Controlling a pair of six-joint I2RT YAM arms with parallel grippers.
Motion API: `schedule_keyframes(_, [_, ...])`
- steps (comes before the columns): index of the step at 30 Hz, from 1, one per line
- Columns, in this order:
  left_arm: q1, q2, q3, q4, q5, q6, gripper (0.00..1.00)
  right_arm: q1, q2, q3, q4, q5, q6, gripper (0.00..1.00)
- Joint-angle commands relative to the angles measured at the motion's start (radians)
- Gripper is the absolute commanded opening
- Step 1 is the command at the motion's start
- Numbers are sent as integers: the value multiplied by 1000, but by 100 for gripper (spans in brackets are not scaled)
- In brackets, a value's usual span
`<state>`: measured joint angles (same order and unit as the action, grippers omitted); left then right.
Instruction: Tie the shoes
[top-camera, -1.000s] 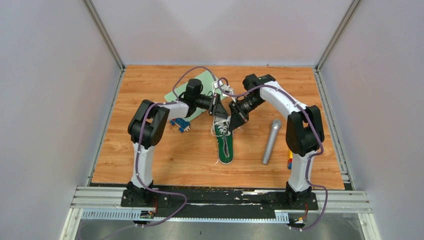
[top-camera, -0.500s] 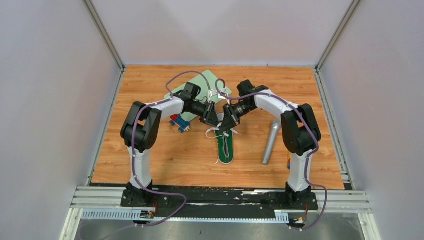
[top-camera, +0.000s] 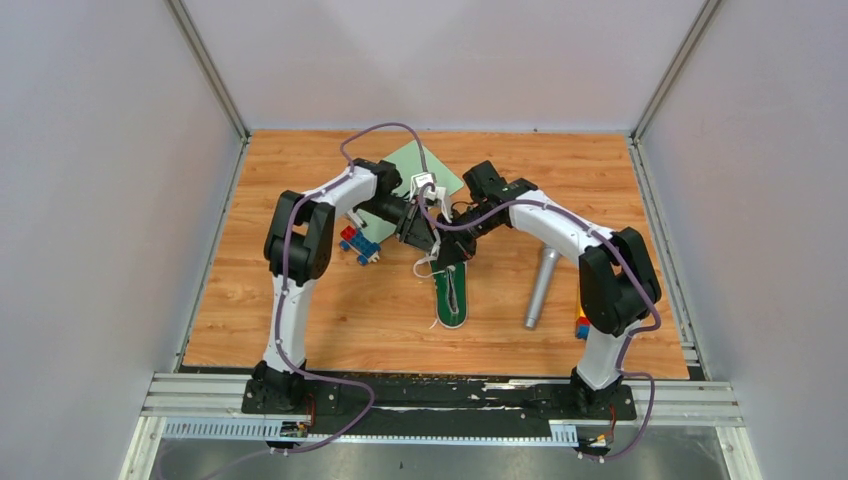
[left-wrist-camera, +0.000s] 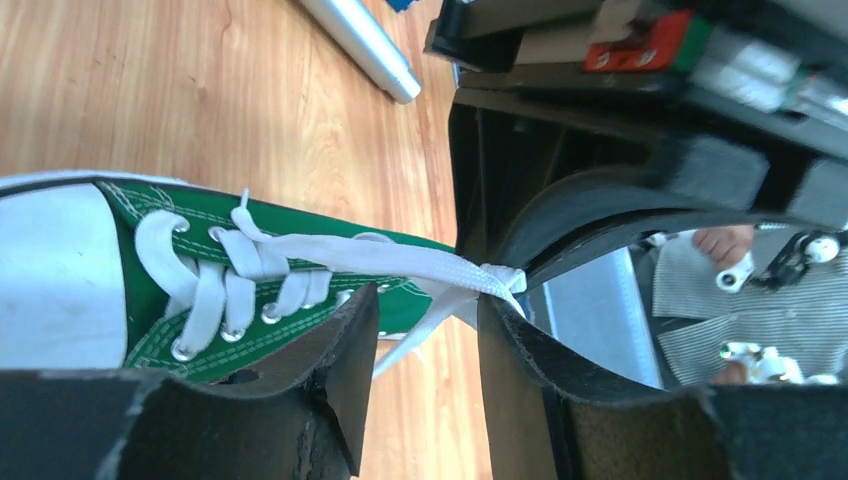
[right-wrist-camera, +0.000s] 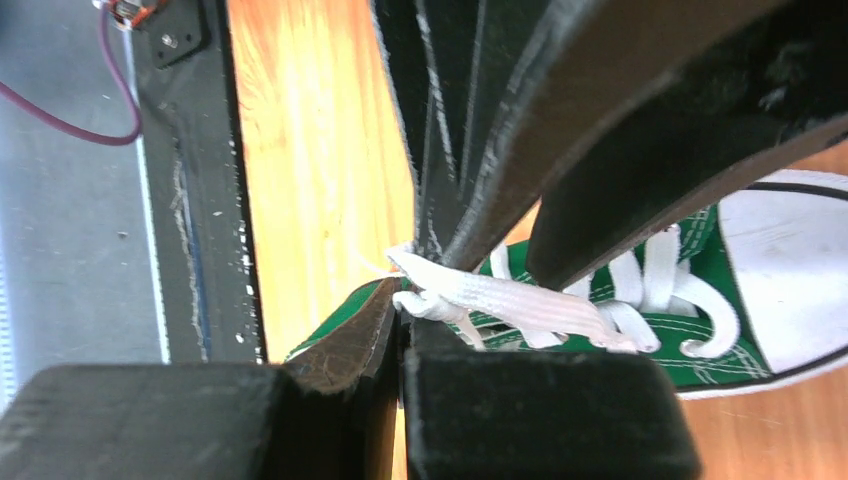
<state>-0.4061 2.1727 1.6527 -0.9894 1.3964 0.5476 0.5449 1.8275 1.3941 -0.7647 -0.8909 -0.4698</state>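
Observation:
The green sneaker (top-camera: 451, 298) lies mid-table, its white toe cap pointing away from the arm bases and hidden under the grippers. Both grippers meet over its laces. My right gripper (right-wrist-camera: 403, 330) is shut on a white lace (right-wrist-camera: 500, 298), pinched at the fingertips and pulled taut from the eyelets. My left gripper (left-wrist-camera: 425, 340) is open. The same lace (left-wrist-camera: 400, 262) runs across the gap at its fingertips, touching the right finger (left-wrist-camera: 515, 350). In the top view the left gripper (top-camera: 424, 236) and the right gripper (top-camera: 452, 242) almost touch.
A grey microphone (top-camera: 541, 285) lies right of the shoe and shows in the left wrist view (left-wrist-camera: 360, 40). A green mat (top-camera: 430, 163) lies behind the grippers. Toy blocks (top-camera: 357, 243) sit left of the shoe. A small coloured block (top-camera: 580, 326) lies near the right arm.
Both grippers have shifted slightly left together over the shoe's laces. The left arm's elbow has swung back and the right wrist has reached further left. The shoe has stayed in place.

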Motion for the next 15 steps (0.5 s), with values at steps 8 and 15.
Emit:
schedule_keyframes(8, [-38,38,63,-272,2,288,49,9,-81,82,-32,288,-206,3])
schedule_keyframes(15, [-53,-219,-208,479,-315,-512,55,5,-122,41,-27,330,-207,4])
